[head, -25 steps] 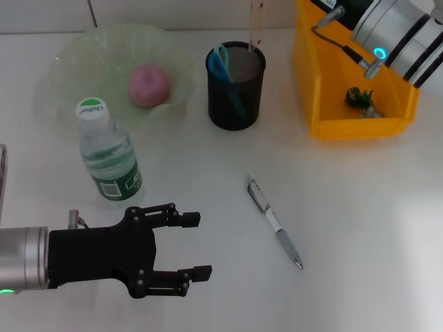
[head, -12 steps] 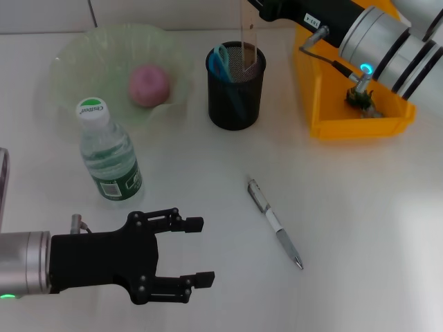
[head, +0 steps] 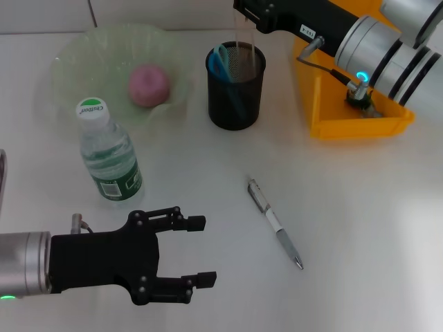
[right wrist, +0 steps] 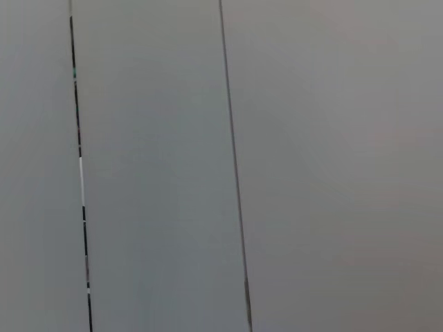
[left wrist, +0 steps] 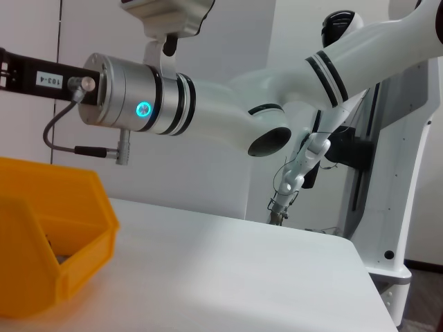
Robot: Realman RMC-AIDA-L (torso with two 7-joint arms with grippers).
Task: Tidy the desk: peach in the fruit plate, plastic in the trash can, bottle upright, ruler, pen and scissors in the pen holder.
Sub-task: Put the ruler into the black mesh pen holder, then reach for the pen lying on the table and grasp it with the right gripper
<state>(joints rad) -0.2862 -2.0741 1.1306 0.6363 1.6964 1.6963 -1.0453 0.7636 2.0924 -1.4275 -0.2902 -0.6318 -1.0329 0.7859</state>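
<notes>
two arms are in my head view. my right gripper (head: pixel 250 15) is reaching in from the far right, just above the pen holder (head: pixel 235 86), with the ruler (head: pixel 247 43) hanging upright beneath it and its lower end inside the mesh cup; i cannot tell whether its fingers are closed on the ruler or spread. a small white tag on that arm shows digits, and in the left wrist view it seems to read "103-4", though i'm not sure.

my left gripper (head: pixel 201 250) hovers low over the near left of the desk (head: pixel 360 207) with its fingers spread wide, holding nothing.

the scissors (head: pixel 221 62) already stand in the pen holder, teal handles up. the peach (head: pixel 149 85) sits in the fruit plate (head: pixel 83 55) at the far left. the bottle (head: pixel 107 155) stands upright just in front of the plate; its cap carries a word i can't read, and a barcode shows on the green label.

the pen (head: pixel 275 223) lies on the desk in the middle, well apart from both grippers. the trash can (head: pixel 325 104) is at the far right with a small dark crumpled scrap (head: pixel 361 98) inside.
</notes>
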